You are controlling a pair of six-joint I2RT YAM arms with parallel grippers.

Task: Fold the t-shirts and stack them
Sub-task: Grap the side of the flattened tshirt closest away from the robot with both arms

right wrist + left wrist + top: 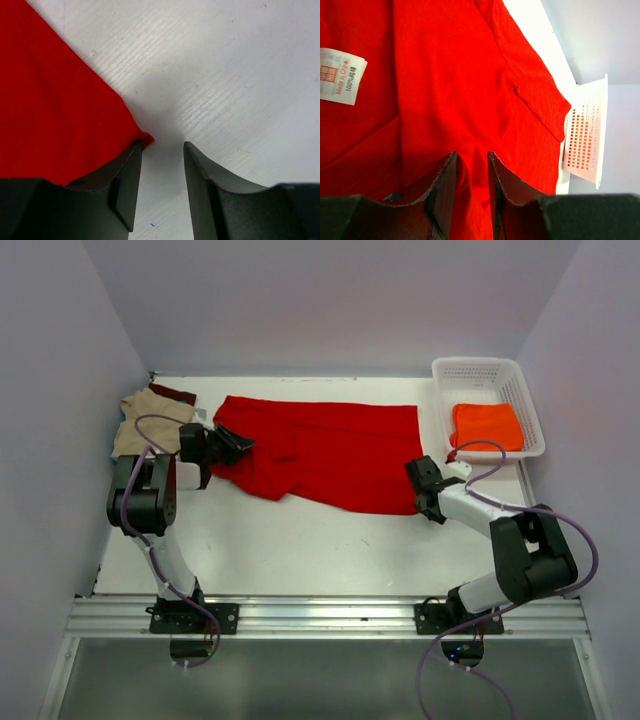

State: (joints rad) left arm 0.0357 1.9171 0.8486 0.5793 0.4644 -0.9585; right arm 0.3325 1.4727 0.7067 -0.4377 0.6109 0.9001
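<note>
one red tee (445,75) fold sits under the part-open left jaws.

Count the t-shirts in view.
4: red t-shirt spread mid-table, tan t-shirt at the far left, maroon t-shirt just behind it, orange t-shirt in the white basket. Others could be hidden beneath these.
</note>
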